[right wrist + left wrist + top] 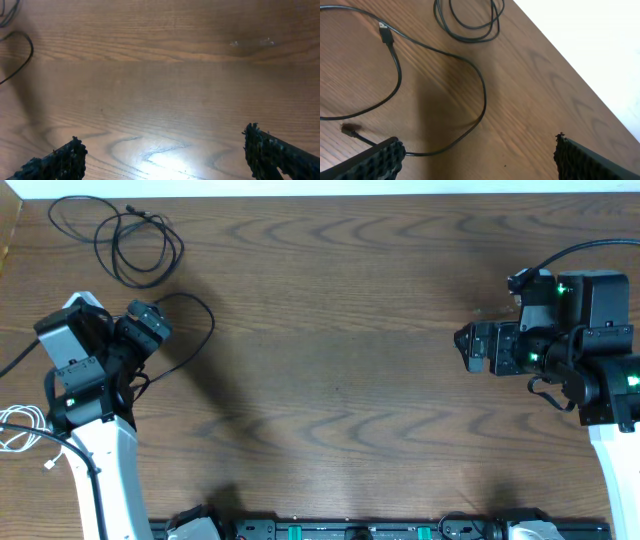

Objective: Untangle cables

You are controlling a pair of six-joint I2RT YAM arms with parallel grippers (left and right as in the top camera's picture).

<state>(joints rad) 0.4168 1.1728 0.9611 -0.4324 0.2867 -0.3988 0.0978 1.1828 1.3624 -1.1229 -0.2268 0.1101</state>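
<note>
A coiled black cable (pixel 140 245) lies in loose loops in the upper left of the overhead view, on the brown tabletop (pixel 340 330). A second black cable (pixel 210 318) bends in a curve just right of the left arm (pixel 75 370). Part of it runs under the arm, where I cannot see it. A white cable (pixel 20 423) sits at the left edge, cut off by the frame.

In the left wrist view, two small plugs (pixel 385 35) (pixel 348 130) show. I cannot tell which black cable each belongs to.

The left jaws are wide apart and hold nothing. They hang over the curve of the second black cable.

The right arm (pixel 590 330) is at the far right, well apart from the cables. The right jaws are also wide apart and hold nothing, over bare wood. In the right wrist view, only a bit of black cable (pixel 28 50) peeks in at the upper left.
</note>
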